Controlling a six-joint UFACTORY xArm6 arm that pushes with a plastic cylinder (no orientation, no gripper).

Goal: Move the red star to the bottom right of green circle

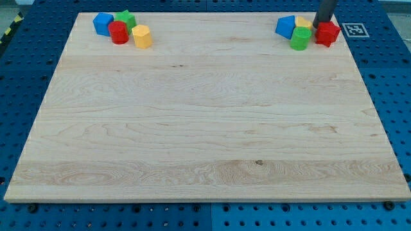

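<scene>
The red star (327, 33) lies at the view's top right corner of the wooden board (205, 128). The green circle (300, 38) sits just to its left, touching or nearly touching it. A yellow block (303, 24) and a blue block (286, 27) crowd behind and left of the green circle. The dark rod comes down from the view's top edge. My tip (319, 25) rests at the red star's upper left side, between the star and the yellow block.
A second cluster sits at the view's top left: a blue block (102, 24), a green block (125, 19), a red circle (119, 32) and a yellow block (142, 36). The board's right edge runs close to the red star.
</scene>
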